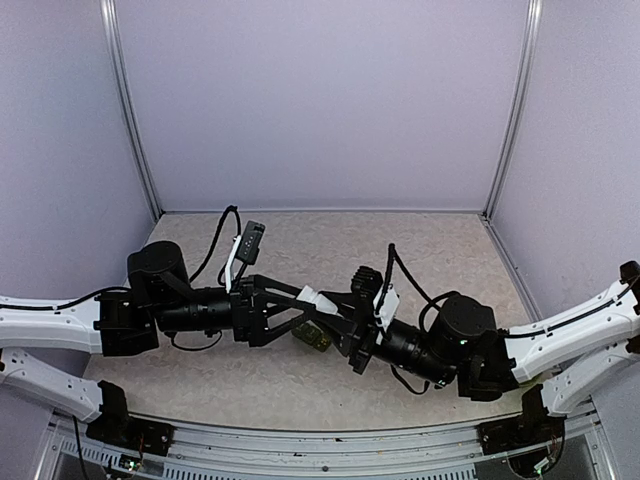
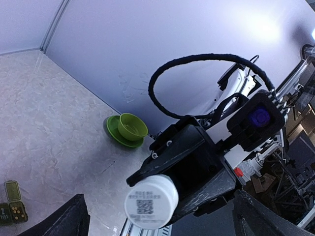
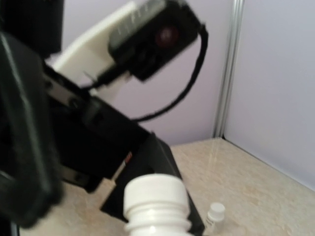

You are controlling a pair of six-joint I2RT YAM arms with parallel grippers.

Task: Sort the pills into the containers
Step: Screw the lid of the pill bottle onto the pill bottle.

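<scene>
Right gripper is clamped on a white pill bottle, which sticks out past its black fingers with the QR-labelled end facing the left wrist camera. Left gripper stands fully spread and has hold of nothing. Its two fingers flank the bottle, one on each side, clear of it. The bottle sits in the gap between them, roughly centred.

Below and to the side of the left gripper, green pill cases lie on the table. A green cup sits farther out.
</scene>
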